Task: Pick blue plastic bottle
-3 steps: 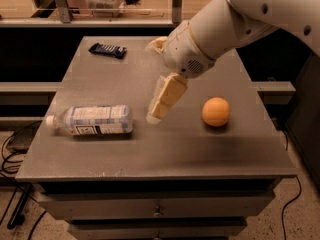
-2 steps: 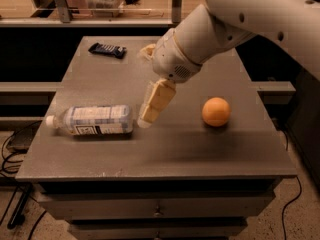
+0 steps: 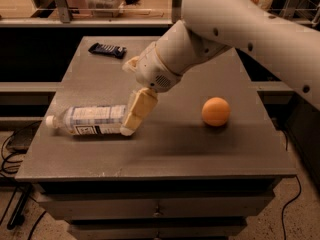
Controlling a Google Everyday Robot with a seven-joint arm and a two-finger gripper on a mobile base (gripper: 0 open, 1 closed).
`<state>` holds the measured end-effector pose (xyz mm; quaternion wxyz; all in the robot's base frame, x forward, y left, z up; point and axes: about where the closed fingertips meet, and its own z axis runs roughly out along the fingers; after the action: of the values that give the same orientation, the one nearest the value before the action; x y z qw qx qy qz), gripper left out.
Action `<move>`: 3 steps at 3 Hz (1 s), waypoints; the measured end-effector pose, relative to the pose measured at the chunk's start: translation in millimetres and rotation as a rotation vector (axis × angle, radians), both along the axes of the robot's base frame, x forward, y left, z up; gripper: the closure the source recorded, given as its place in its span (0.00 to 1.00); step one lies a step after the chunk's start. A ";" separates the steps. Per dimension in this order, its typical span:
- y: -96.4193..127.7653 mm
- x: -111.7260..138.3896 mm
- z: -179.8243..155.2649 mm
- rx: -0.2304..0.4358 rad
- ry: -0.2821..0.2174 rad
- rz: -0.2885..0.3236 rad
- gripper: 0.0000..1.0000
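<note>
My hand (image 3: 129,127), cream-coloured at the end of my thick white arm (image 3: 240,30), is down low over the left half of the flat grey desk (image 3: 165,156). Its tip is at the right end of the blue plastic bottle (image 3: 95,120), overlapping the bottle's base in this view. Whether it touches the bottle I cannot tell, but my hand is spread wide.

The bottle is a clear plastic one with a pale blue-and-white label and a dark barcode patch. It lies on its side near the desk's left edge, its white cap (image 3: 50,121) pointing left and its base pointing right, toward my hand.

A round orange ball (image 3: 216,111) rests on the desk to the right of my hand, well apart from the bottle. A small dark blue wrapped bar (image 3: 106,49) lies flat near the far left corner of the desk, well apart from both. My arm reaches in from the upper right, crossing above the far half of the desk. Dark cables (image 3: 11,156) trail on the floor at the left.
</note>
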<state>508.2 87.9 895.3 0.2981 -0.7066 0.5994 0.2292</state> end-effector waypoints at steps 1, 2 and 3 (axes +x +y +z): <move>15.8 -3.2 -13.8 0.028 0.052 0.000 0.00; 25.8 -7.5 -29.9 0.042 0.106 -0.013 0.17; 30.7 -10.9 -41.8 0.047 0.141 -0.021 0.41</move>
<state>497.4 118.5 853.5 0.2739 -0.6753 0.6206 0.2894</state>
